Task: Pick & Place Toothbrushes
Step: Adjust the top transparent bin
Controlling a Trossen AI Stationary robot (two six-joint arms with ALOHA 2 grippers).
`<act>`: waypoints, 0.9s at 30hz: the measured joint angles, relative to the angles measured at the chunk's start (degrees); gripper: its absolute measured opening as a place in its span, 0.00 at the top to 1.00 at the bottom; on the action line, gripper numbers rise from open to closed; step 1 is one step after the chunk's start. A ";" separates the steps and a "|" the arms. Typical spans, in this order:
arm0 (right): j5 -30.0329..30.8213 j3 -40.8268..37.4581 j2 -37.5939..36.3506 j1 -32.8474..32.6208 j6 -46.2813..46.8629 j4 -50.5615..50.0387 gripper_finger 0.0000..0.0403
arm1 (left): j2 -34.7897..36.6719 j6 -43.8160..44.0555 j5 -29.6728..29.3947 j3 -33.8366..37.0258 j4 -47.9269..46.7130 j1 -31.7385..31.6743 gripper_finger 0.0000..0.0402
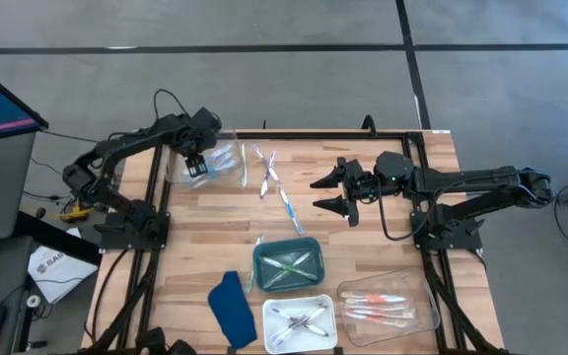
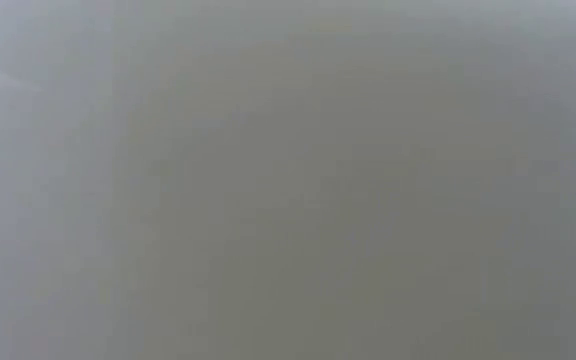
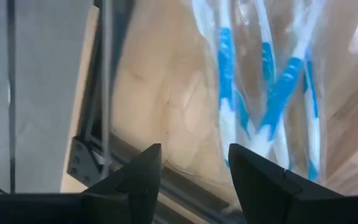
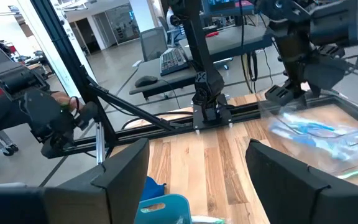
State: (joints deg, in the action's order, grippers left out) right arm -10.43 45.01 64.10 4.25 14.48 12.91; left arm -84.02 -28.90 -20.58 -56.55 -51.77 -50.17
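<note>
Several blue toothbrushes [image 3: 266, 93] lie in a clear tray [image 1: 227, 158] at the table's far left. My left gripper [image 3: 194, 171] hovers over that tray [image 1: 197, 163], pointing steeply down, open, with nothing between its fingers. Loose toothbrushes [image 1: 264, 168] [image 1: 290, 208] lie flat on the wood near the table's far middle. My right gripper [image 1: 338, 192] hangs open above the table's middle right, pointing level toward the left, touching nothing. The right wrist view shows the left gripper [image 4: 297, 87] above the blue toothbrushes [image 4: 316, 134].
A green tray [image 1: 287, 264] with green toothbrushes stands at the near middle. A white tray [image 1: 299, 323] holds purple-grey ones and a clear tray [image 1: 388, 306] holds pink-orange ones at the near edge. A dark blue cloth piece [image 1: 232, 308] lies beside them. The low view shows only grey.
</note>
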 joint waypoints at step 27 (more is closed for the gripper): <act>0.00 0.00 0.00 0.00 0.02 0.00 0.35 | 0.84 5.14 3.03 0.00 0.61 0.38 0.59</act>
State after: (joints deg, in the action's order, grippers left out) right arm -10.44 45.01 64.10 4.25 14.50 12.91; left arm -83.18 -23.76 -17.55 -56.55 -51.16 -49.80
